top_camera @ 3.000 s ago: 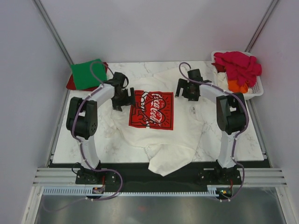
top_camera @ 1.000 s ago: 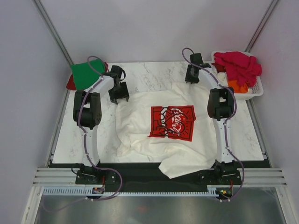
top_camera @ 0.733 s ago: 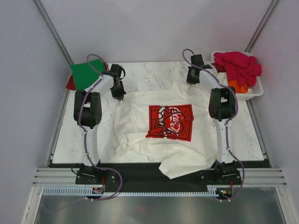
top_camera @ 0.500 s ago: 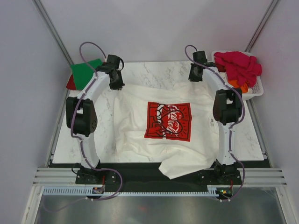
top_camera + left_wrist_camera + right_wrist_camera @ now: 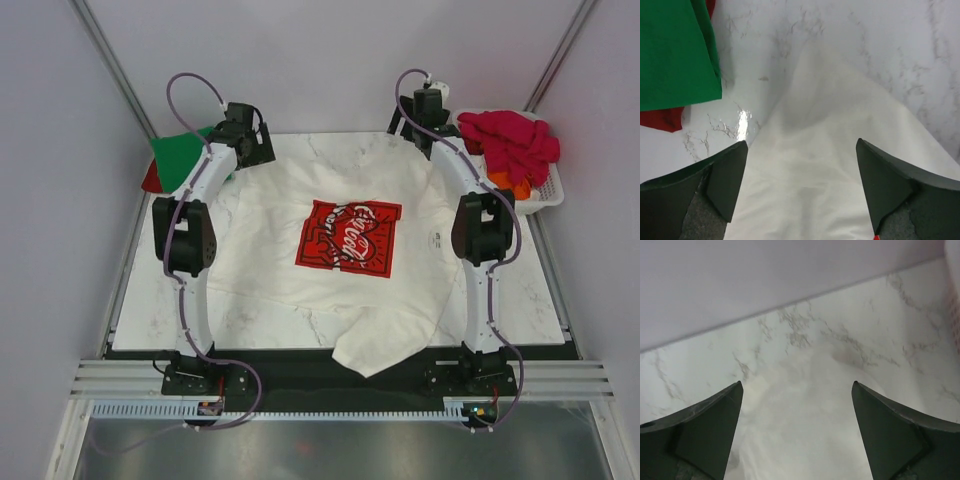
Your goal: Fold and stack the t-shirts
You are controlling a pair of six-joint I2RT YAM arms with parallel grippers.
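- Far left back corner of the bench (image 5: 150, 300): we've got a green shirt (image 5: 178, 158) folded flat, sitting on top of a red shirt (image 5: 149, 180) that only peeks out along its left and near edge.
- Left gripper (image 5: 801, 145) hangs just to the right of that pile, over the back-left corner of the white shirt (image 5: 340, 280). Its jaws are spread wide with nothing in them. In the wrist view the cloth lies flat on the marble below, running up to a point between the two fingers.
- Middle: the white shirt is spread across most of the bench, print side up, with the red print (image 5: 348, 237) roughly in the centre and a bit tilted. The back part looks fairly flat. The near part lies mostly flat, with one flap hanging over the near edge of the bench between the two arm bases.
- Right gripper (image 5: 797, 385) is up at the back edge, over the back-right corner of the white shirt. Its jaws are also wide apart and gripping nothing. The cloth edge under it is pretty washed out against the marble in the wrist view, so we can't trace it exactly.
- Far right back corner: a white basket (image 5: 548, 196) piled with magenta shirts (image 5: 510, 140), and an orange shirt (image 5: 503, 183) showing underneath them.
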